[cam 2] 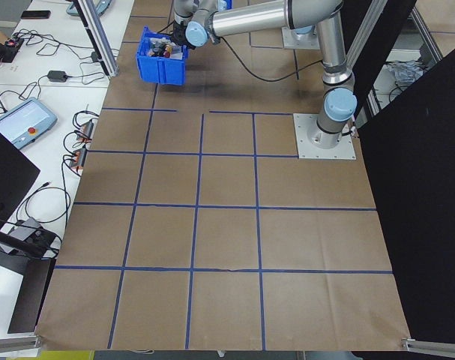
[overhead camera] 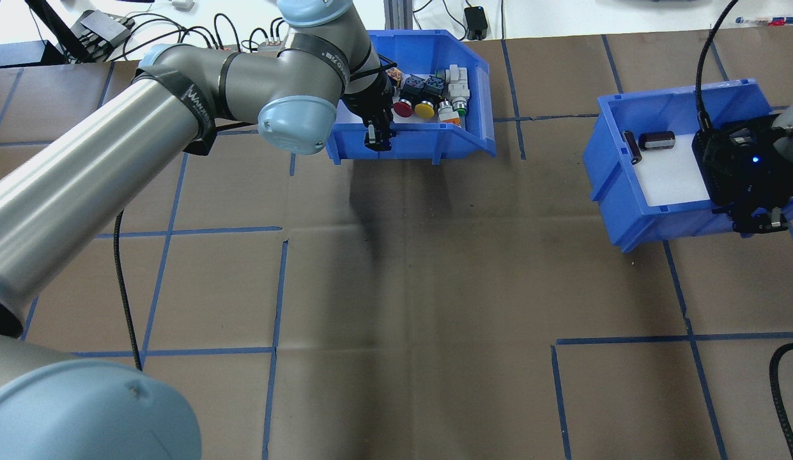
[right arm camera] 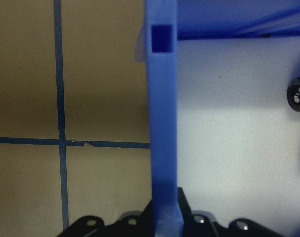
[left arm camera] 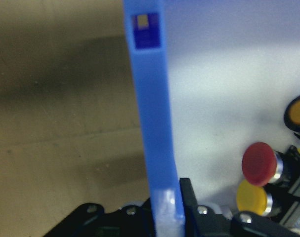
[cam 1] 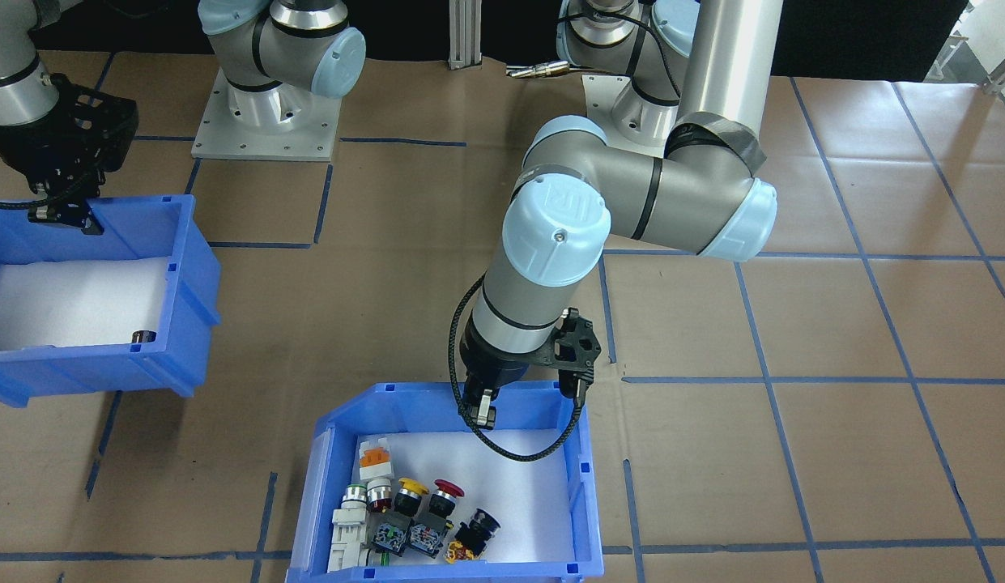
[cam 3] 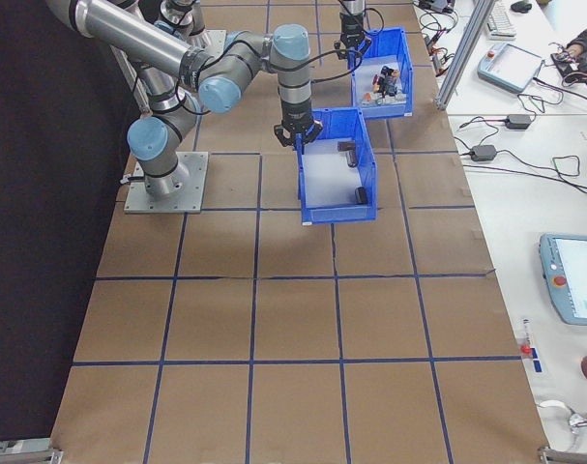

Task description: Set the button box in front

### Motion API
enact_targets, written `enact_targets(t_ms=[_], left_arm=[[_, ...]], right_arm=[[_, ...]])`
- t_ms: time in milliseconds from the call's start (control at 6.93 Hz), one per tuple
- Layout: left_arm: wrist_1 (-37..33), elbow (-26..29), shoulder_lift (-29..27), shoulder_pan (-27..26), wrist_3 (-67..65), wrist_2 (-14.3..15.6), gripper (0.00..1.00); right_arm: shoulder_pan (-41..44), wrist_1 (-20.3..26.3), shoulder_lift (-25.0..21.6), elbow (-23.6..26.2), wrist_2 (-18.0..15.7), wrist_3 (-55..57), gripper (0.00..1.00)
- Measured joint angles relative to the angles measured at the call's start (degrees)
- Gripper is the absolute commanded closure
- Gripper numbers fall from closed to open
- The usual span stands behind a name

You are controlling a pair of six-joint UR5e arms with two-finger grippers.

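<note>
Front-facing: left gripper (cam 1: 483, 411) pinched over rear wall of button box (cam 1: 579, 478), switches lying beyond the fingers; wall grip presumably for dragging.

Overhead: right gripper (overhead camera: 757, 220) clamped on near wall of second bin (overhead camera: 610, 185), likely to move it. "WANKES"-like print on left arm sleeve, uncertain.

Left wrist: wall between jaws, red button (left arm camera: 259, 163) right of grip.

Right wrist: wall gripped likewise; no writing legible.

The button box (overhead camera: 428, 144) sits at the table's (overhead camera: 422, 306) far edge, its coloured buttons crowded toward the right. The left gripper (overhead camera: 377, 137) clamps the box's near wall. Well right of it, the right gripper (overhead camera: 759, 220) grips another blue bin (overhead camera: 632, 204).
</note>
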Motion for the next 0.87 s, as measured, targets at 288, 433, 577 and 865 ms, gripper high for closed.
enact_targets(t_ms=[288, 433, 577, 865], left_arm=[[0.6, 1.5, -2.7, -1.31, -1.63, -0.42, 0.71], [0.9, 1.85, -3.1, -1.5, -3.11, -1.24, 0.42], [1.19, 2.47, -3.39, -1.54, -5.12, -1.58, 0.2], [0.75, 4.23, -2.91, -1.51, -6.75, -1.55, 0.13]], right_arm=[[-0.01, 0.05, -0.01, 0.01, -0.01, -0.11, 0.97], [-0.01, 0.08, -0.02, 0.01, -0.05, -0.12, 0.97], [-0.01, 0.16, -0.02, 0.04, -0.05, -0.1, 0.97], [-0.01, 0.38, -0.02, 0.09, -0.02, -0.04, 0.97]])
